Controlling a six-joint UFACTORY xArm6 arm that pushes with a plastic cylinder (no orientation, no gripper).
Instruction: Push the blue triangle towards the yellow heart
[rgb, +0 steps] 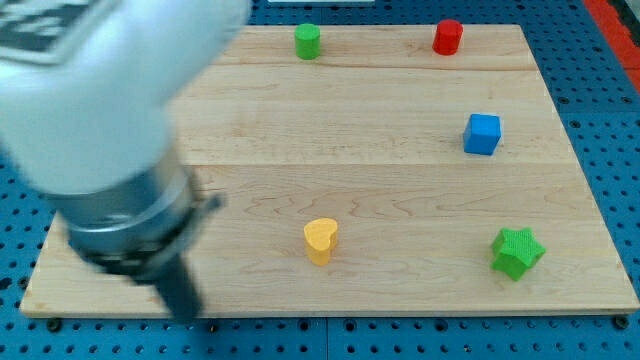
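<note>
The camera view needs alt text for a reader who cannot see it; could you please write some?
A blurred robot arm fills the view's left over a wooden board, my tip near the bottom-left edge. A yellow heart, green star, blue cube, red cylinder and green cylinder lie scattered; no blue triangle shows.

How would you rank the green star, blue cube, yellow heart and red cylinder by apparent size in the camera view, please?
1. green star
2. blue cube and yellow heart, too alike to separate
3. red cylinder, though it sits at the view's top, perhaps farther from the camera.
</note>
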